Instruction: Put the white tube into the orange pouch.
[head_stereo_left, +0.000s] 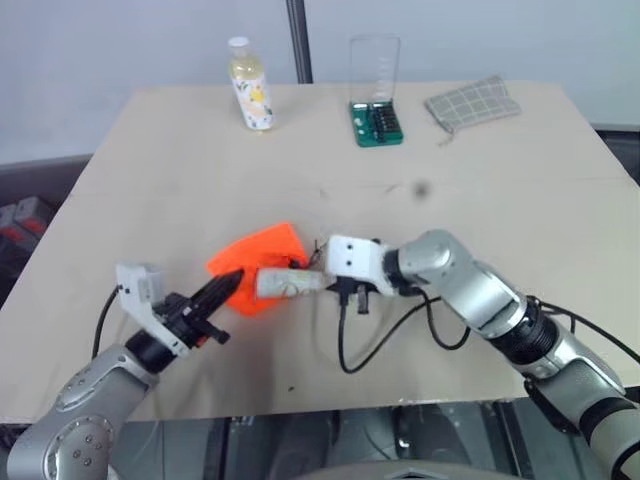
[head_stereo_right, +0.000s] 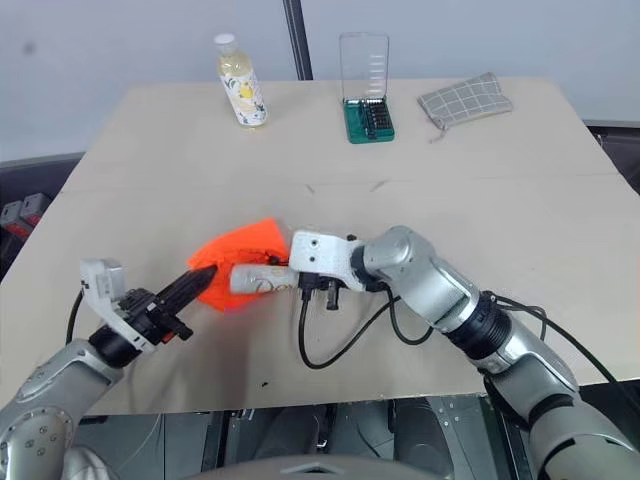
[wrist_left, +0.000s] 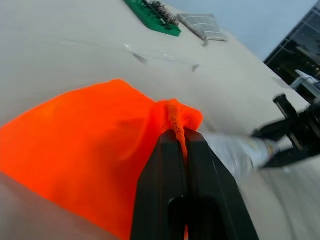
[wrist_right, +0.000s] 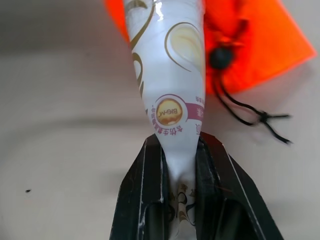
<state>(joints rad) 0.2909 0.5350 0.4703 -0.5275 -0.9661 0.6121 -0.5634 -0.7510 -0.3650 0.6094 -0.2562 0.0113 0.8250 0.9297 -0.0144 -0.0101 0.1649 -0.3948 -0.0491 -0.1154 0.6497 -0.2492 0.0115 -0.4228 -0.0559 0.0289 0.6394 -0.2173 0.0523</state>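
Insertion under way: white tube (head_stereo_left: 290, 284) clamped at its crimped end in right gripper (wrist_right: 179, 165), cap end nosing against the edge of orange pouch (head_stereo_left: 262, 262), which lies toward the table's (head_stereo_left: 560, 200) front edge, left of centre. Left gripper (wrist_left: 179, 150) clenched on a bunched fold of pouch fabric, lifting it slightly. Whether the cap has entered the mouth cannot be told. Next, probably: hold the mouth open with the left, push the tube along its own length well inside, then release. Drawstring cord (wrist_right: 245, 112) trailing beside the tube could snag.
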